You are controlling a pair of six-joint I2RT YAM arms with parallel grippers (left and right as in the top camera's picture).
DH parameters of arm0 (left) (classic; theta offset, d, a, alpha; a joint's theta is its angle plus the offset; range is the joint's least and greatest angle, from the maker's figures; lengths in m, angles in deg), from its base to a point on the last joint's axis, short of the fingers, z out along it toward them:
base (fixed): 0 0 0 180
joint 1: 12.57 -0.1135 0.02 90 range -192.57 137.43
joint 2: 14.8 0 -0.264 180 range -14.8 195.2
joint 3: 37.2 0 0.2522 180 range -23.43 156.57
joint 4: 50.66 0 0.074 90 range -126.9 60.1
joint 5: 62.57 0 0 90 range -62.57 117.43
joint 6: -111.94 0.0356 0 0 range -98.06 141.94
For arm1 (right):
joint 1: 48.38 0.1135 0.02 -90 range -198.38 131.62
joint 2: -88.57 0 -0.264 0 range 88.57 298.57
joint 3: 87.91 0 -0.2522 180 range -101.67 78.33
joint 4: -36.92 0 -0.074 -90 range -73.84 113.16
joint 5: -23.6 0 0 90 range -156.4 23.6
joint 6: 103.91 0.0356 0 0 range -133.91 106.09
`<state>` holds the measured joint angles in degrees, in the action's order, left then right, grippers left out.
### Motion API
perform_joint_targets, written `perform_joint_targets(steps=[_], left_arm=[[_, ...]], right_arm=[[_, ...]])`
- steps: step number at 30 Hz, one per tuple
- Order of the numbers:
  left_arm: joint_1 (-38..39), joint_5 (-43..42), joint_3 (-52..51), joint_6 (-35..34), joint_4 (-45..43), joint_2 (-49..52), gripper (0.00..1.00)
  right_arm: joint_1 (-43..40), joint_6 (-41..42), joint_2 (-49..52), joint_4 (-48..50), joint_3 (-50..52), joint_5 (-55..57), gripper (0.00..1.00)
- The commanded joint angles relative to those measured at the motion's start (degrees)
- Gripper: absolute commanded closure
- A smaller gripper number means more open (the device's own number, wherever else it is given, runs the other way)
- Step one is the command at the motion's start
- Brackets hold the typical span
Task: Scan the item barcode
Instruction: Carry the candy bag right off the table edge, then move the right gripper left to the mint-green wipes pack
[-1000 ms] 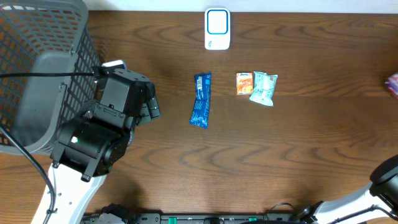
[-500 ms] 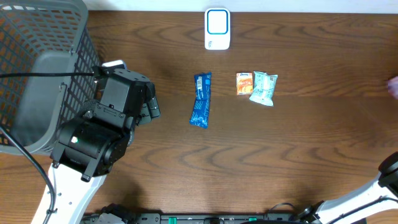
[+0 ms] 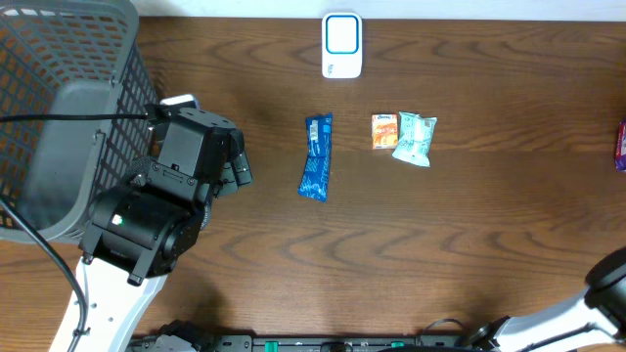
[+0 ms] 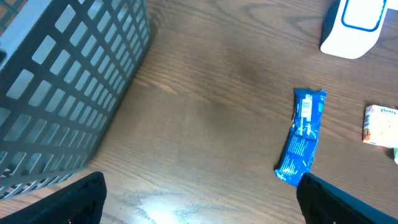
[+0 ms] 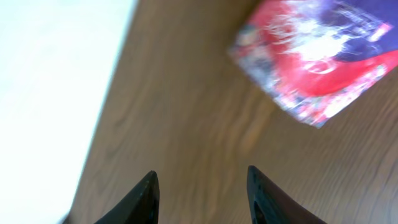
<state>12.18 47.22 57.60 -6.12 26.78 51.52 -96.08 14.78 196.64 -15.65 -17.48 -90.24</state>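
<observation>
1. Overhead: the white-and-blue boxy scanner (image 3: pixel 341 45) stands at the far edge of the brown wooden worktop (image 3: pixel 469 244). The long blue foil snack wrapper (image 3: pixel 315 156) lies just short of it, its long axis pointing almost straight at the scanner. The left claw (image 3: pixel 235 166) sits beside the grey plastic mesh basket (image 3: pixel 59 98), with the wrapper off to its right across bare wood. A red-and-purple glossy packet (image 3: pixel 621 144) peeks in at the right edge, and the right claw is out of shot here.
2. Left wrist: the left claw (image 4: pixel 199 186) gapes fully wide and holds nothing. The blue wrapper (image 4: pixel 303 137) lies ahead and to the right, lengthwise away from the fingers.
3. Right wrist, and it's blurry: the right claw (image 5: pixel 202 186) is partly open and empty. The red-and-purple packet (image 5: pixel 317 56) lies flat ahead and to the right, near but not touching, cropped so its axis is unclear. My read is that the right arm is nearer this packet and the left arm nearer the blue wrapper.
</observation>
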Motion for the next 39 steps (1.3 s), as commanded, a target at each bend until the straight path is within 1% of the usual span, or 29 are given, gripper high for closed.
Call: perform_joint_targets(steps=[1, 2, 3, 5, 6, 8, 10, 15, 16, 17, 18, 19, 23, 25, 26, 28, 31, 35, 39], left_arm=[[-0.3, 0.6, 0.3, 0.6, 0.2, 0.0, 0.02], [-0.3, 0.6, 0.3, 0.6, 0.2, 0.0, 0.02], [-0.3, 0.6, 0.3, 0.6, 0.2, 0.0, 0.02], [-0.3, 0.6, 0.3, 0.6, 0.2, 0.0, 0.02], [-0.3, 0.6, 0.3, 0.6, 0.2, 0.0, 0.02], [-0.3, 0.6, 0.3, 0.6, 0.2, 0.0, 0.02], [-0.3, 0.6, 0.3, 0.6, 0.2, 0.0, 0.02], [-0.3, 0.6, 0.3, 0.6, 0.2, 0.0, 0.02], [-0.3, 0.6, 0.3, 0.6, 0.2, 0.0, 0.02], [-0.3, 0.6, 0.3, 0.6, 0.2, 0.0, 0.02], [-0.3, 0.6, 0.3, 0.6, 0.2, 0.0, 0.02], [-0.3, 0.6, 0.3, 0.6, 0.2, 0.0, 0.02], [-0.3, 0.6, 0.3, 0.6, 0.2, 0.0, 0.02], [-0.3, 0.6, 0.3, 0.6, 0.2, 0.0, 0.02], [-0.3, 0.6, 0.3, 0.6, 0.2, 0.0, 0.02], [-0.3, 0.6, 0.3, 0.6, 0.2, 0.0, 0.02], [-0.3, 0.6, 0.3, 0.6, 0.2, 0.0, 0.02], [-0.3, 0.6, 0.3, 0.6, 0.2, 0.0, 0.02], [-0.3, 0.6, 0.3, 0.6, 0.2, 0.0, 0.02]], right_arm=[[3.3, -9.7, -6.5, -3.6, -0.4, -8.6, 0.59], [4.4, -12.9, -7.4, -5.7, -0.4, -11.1, 0.57], [5.4, -14.6, -7.8, -7.3, -0.4, -12.4, 0.51], [9.1, -19.0, -8.1, -11.5, -0.4, -14.1, 0.22], [12.1, -21.4, -7.6, -14.2, -0.4, -14.2, 0.01], [16.0, -23.5, -6.7, -17.1, -0.4, -14.2, 0.01], [20.1, -23.6, -5.5, -18.5, -0.4, -14.1, 0.01], [29.7, -23.6, -1.8, -16.9, -0.4, -12.4, 0.01], [31.3, -23.6, -0.9, -16.2, -0.4, -11.6, 0.11], [32.7, -23.3, 0.0, -15.4, -0.4, -10.5, 0.18], [34.1, -22.5, 1.0, -14.6, -0.4, -9.3, 0.21], [35.0, -21.7, 1.9, -14.1, -0.4, -8.3, 0.23], [37.6, -20.4, 6.0, -13.3, -0.4, -7.8, 0.25], [38.7, -20.4, 8.6, -13.4, -0.4, -7.8, 0.30], [39.1, -20.4, 10.2, -13.5, -0.4, -7.8, 0.34], [39.6, -20.4, 12.4, -13.6, -0.4, -7.8, 0.36], [40.5, -20.7, 16.6, -14.6, -0.4, -10.1, 0.36], [41.4, -23.3, 21.5, -15.7, -0.4, -16.1, 0.40], [41.6, -23.2, 24.6, -15.7, -0.4, -15.9, 0.46]])
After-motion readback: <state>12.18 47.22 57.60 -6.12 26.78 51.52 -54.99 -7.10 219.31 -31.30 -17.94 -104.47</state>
